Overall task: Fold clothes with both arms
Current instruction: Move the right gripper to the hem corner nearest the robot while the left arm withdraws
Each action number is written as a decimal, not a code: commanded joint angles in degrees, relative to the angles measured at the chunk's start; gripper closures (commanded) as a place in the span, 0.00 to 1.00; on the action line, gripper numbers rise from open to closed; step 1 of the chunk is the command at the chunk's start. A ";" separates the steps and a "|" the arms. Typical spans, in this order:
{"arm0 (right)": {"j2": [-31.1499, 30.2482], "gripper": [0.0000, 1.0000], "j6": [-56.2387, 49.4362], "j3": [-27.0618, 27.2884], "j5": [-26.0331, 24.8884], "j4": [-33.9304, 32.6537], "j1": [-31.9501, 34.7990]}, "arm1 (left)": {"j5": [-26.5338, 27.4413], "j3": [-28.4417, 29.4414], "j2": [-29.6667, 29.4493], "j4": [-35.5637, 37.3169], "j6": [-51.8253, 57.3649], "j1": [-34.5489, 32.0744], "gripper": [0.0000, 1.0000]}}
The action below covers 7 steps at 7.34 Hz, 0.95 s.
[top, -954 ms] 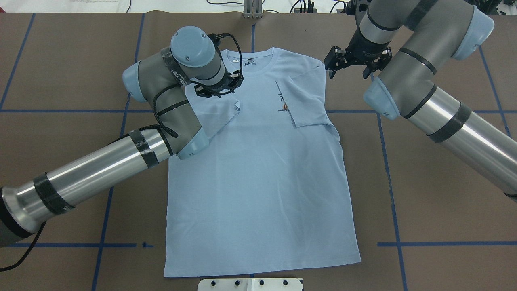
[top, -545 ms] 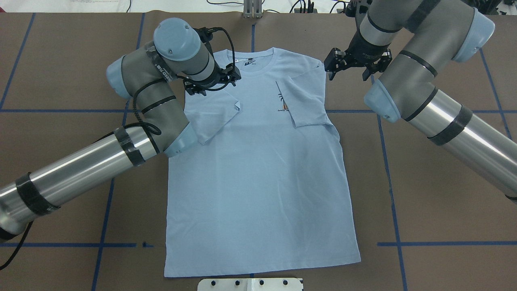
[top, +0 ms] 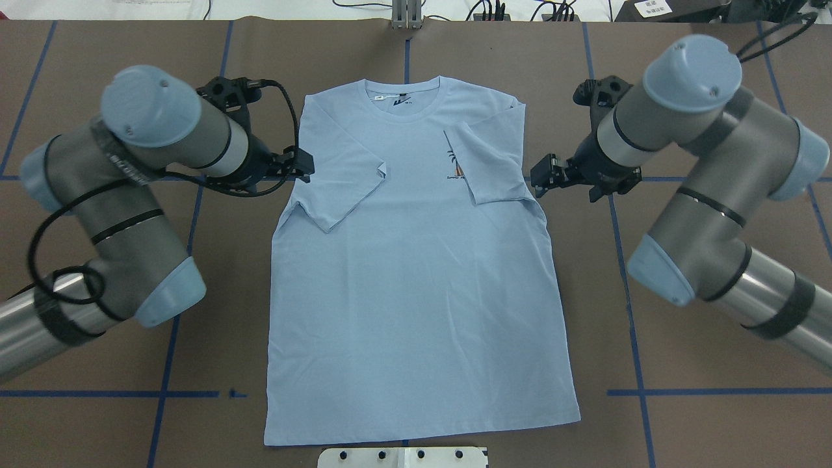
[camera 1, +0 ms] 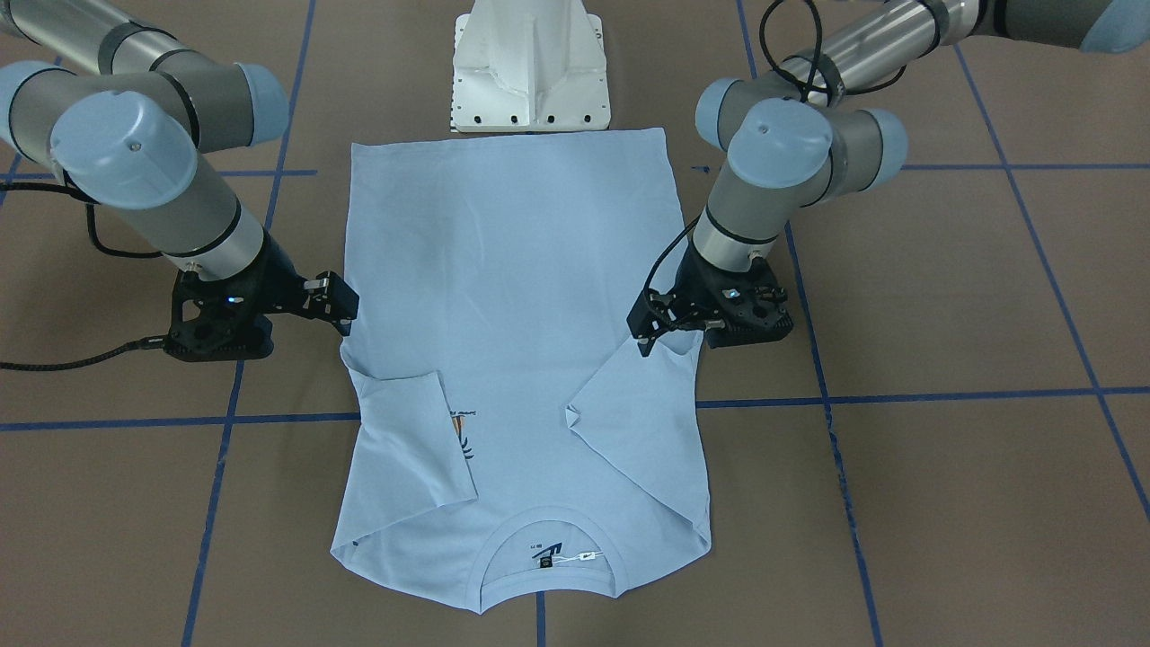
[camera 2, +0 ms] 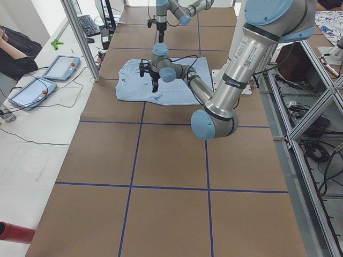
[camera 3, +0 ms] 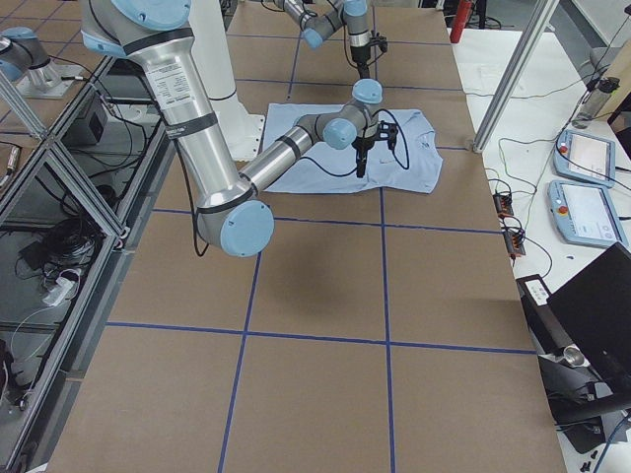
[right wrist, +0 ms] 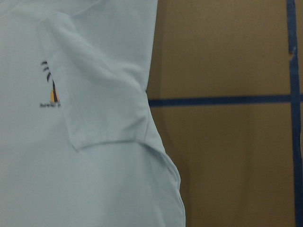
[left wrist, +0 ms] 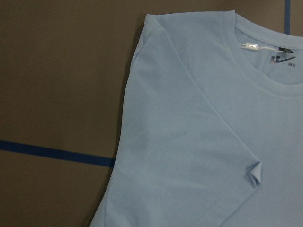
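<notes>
— T-shirt (top: 416, 292) flat on the table (top: 682, 338), hem at 6 o'clock, collar (top: 406, 97) at 12. We see both sleeves (top: 344, 188) turned in, so we judge side folds come next.
— That's why left gripper (top: 304, 166) sits off the edge at 10, right gripper (top: 543, 179) at 2. Both empty.
— Jaw gap?
— Both wide open. Right sleeve (top: 487, 162) half-hides the print (top: 453, 159).

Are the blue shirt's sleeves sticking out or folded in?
Folded in. One sleeve lies flat across the T-shirt chest; the other sleeve partly covers the palm print. The body lies spread, unfolded.
</notes>
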 commanded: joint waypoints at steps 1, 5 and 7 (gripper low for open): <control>-14.49 0.00 10.41 9.44 -8.62 9.71 -11.39 | 0.14 -14.58 11.69 0.85 0.68 1.00 0.00; -19.03 0.00 24.32 15.37 -23.05 7.56 -30.57 | 0.40 -18.40 13.83 0.85 0.33 2.15 0.00; -19.73 0.00 25.74 14.93 -23.78 6.58 -33.85 | 0.31 -18.58 13.66 0.85 0.33 2.24 0.00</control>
